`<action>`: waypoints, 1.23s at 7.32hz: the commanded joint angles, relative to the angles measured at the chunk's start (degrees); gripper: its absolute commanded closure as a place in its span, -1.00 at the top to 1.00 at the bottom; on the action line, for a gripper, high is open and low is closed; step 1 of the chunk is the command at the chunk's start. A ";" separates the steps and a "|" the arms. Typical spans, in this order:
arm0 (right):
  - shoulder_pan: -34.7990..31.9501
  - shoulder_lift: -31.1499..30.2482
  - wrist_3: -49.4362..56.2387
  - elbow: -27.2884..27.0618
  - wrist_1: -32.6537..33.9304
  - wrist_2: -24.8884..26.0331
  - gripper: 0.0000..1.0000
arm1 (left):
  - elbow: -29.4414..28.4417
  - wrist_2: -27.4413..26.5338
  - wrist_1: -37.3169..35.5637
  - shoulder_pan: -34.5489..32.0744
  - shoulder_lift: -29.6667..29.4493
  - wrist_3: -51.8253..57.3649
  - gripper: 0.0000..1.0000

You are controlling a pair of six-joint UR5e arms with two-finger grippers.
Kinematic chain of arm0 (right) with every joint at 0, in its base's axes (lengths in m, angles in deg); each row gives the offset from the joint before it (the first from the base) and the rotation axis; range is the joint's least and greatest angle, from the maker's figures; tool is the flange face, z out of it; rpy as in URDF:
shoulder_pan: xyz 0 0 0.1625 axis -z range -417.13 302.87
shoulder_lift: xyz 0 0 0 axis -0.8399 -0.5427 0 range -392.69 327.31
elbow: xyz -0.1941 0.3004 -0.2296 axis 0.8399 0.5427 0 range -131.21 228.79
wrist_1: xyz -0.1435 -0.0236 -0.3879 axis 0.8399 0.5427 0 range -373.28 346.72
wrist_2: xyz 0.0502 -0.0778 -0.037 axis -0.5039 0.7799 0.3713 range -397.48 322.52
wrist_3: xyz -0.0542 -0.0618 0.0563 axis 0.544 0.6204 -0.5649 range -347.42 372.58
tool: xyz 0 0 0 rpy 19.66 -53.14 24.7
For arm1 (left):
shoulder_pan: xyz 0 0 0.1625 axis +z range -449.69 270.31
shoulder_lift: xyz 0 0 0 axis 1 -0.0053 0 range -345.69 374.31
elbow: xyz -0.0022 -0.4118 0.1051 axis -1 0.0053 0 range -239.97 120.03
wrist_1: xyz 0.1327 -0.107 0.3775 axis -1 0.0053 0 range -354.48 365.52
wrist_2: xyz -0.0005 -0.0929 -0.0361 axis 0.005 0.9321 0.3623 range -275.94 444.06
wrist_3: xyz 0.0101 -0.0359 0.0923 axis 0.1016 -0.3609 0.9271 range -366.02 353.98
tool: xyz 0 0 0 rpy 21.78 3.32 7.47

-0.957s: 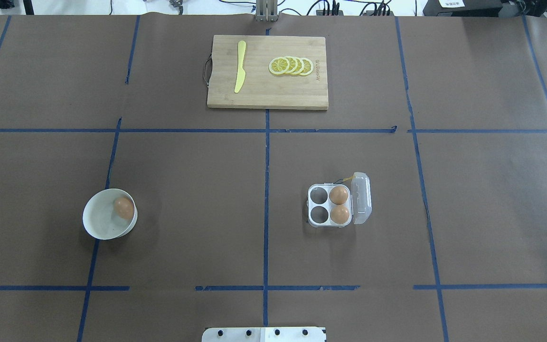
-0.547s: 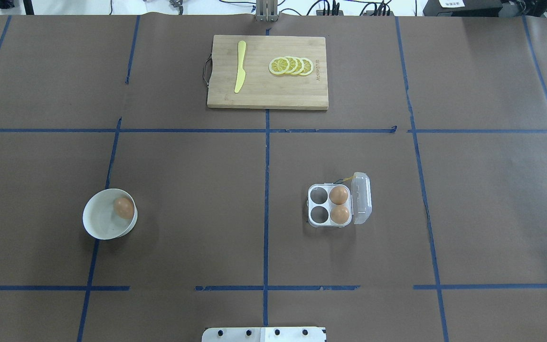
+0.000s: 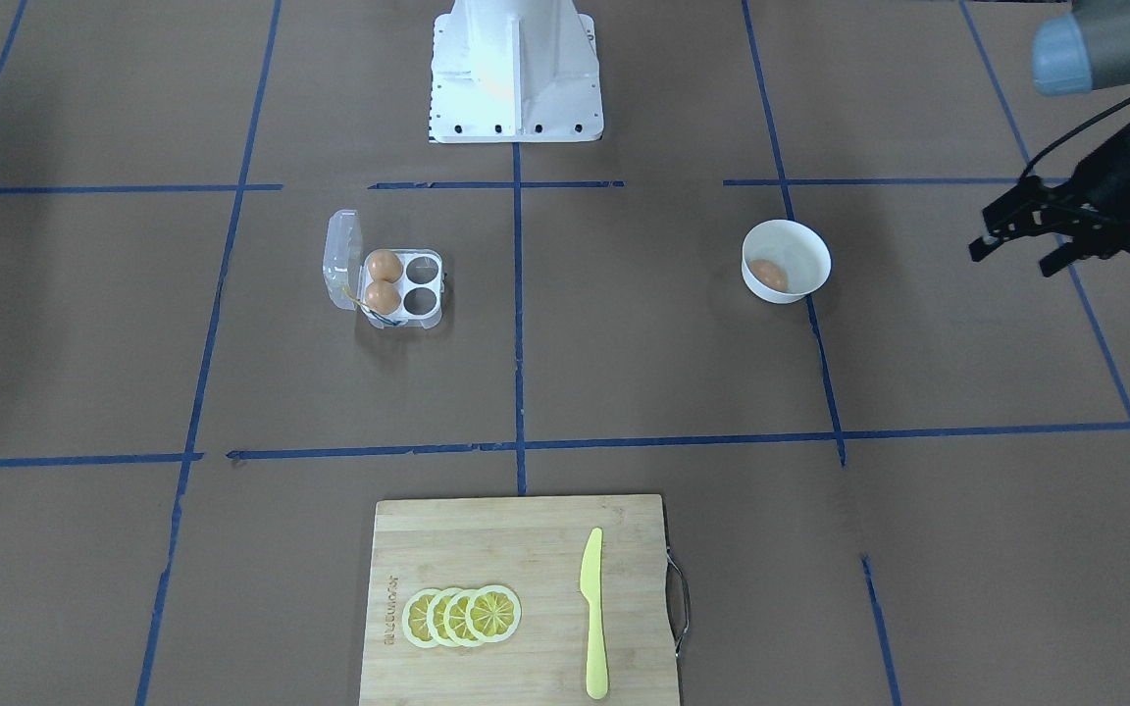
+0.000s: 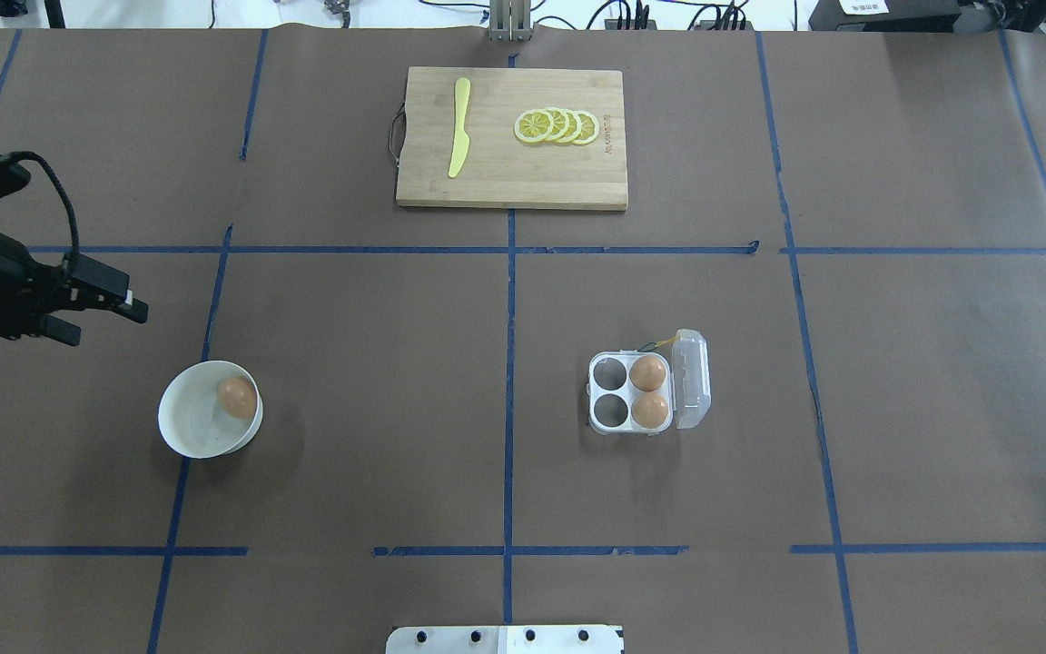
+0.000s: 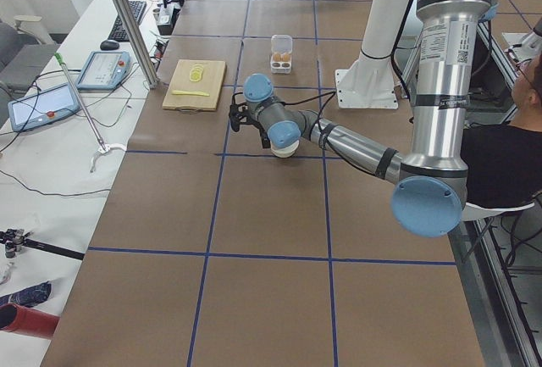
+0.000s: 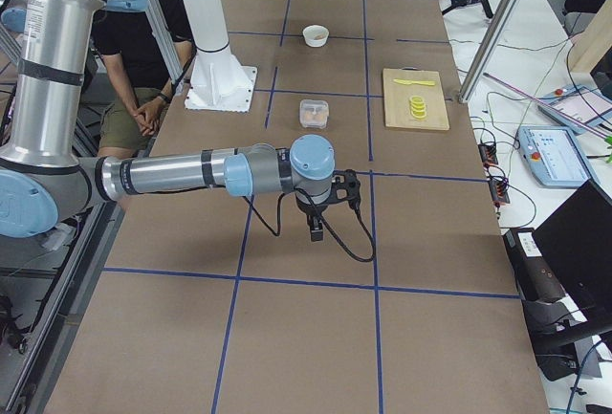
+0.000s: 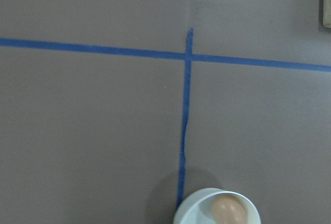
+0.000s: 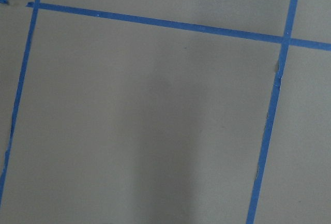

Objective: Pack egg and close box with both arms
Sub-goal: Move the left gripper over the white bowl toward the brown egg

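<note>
One orange-brown egg (image 4: 237, 397) lies in a round white bowl (image 4: 185, 429) at the left; it also shows in the left wrist view (image 7: 229, 209). The clear box (image 4: 592, 392) stands right of centre with its lid (image 4: 692, 380) open to the right. Two more eggs (image 4: 648, 372) fill its right cells and the two left cells are empty. My left gripper (image 4: 105, 322) is open and empty, above the table just beyond and left of the bowl. My right gripper (image 6: 320, 225) shows only in the exterior right view, far from the box; it is open.
A wooden cutting board (image 4: 509, 177) with a yellow knife (image 4: 459, 127) and lemon slices (image 4: 557, 125) lies at the far middle. The white pedestal (image 3: 514, 69) stands at the robot's side. Blue tape lines cross the brown table cover.
My left gripper has come into the overhead view from the left edge and moved toward the bowl. The eggs, bowl and box have not moved.
</note>
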 commanded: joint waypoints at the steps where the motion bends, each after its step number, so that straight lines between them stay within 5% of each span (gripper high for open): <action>1: 0.33 0.00 0.10 0.16 -0.15 0.25 1.00 | 0.00 -14.31 4.73 13.41 -0.12 -18.96 0.85; 4: 0.33 0.00 0.10 0.16 -0.24 -0.10 1.00 | -0.36 -19.48 5.35 15.76 -0.38 -26.99 0.49; 9: 0.33 -0.09 0.01 0.16 -0.06 -0.10 1.00 | -2.20 -23.63 5.26 19.37 -0.65 -27.38 0.25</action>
